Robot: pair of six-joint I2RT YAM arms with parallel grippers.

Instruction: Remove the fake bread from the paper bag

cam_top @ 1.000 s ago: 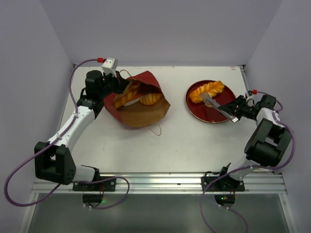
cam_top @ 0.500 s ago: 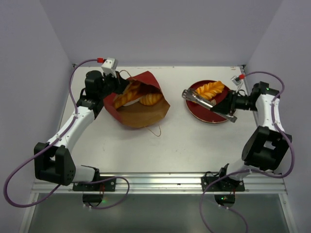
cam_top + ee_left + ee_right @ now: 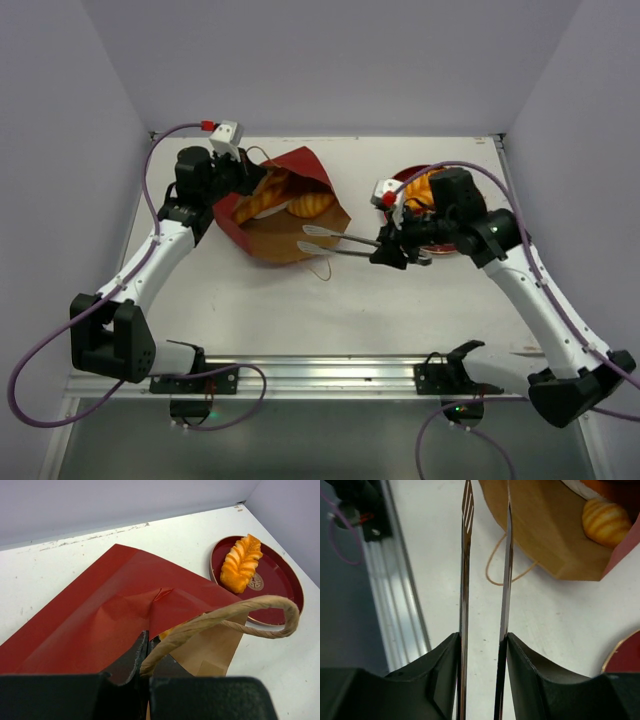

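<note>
The paper bag (image 3: 292, 222) lies on its side, red outside, brown inside, its mouth facing the front. Orange-golden bread (image 3: 308, 205) shows inside it; in the right wrist view a ridged bun (image 3: 605, 521) sits in the bag (image 3: 540, 530). My left gripper (image 3: 240, 178) is shut on the bag's upper edge and tan handle (image 3: 225, 616). My right gripper (image 3: 392, 248) is shut on metal tongs (image 3: 340, 238). The tong blades (image 3: 465, 555) stand apart with nothing between them, their tips at the bag's mouth. One twisted pastry (image 3: 241, 562) lies on the red plate (image 3: 280, 587).
The red plate (image 3: 398, 182) at the back right is partly hidden by my right arm. A loose loop handle (image 3: 495, 565) lies on the white table in front of the bag. The metal rail (image 3: 395, 605) runs along the table's near edge.
My right arm has swung left from the plate, carrying the tongs to the bag's mouth. The twisted pastry stays on the plate. My left arm and the bag have not moved.
</note>
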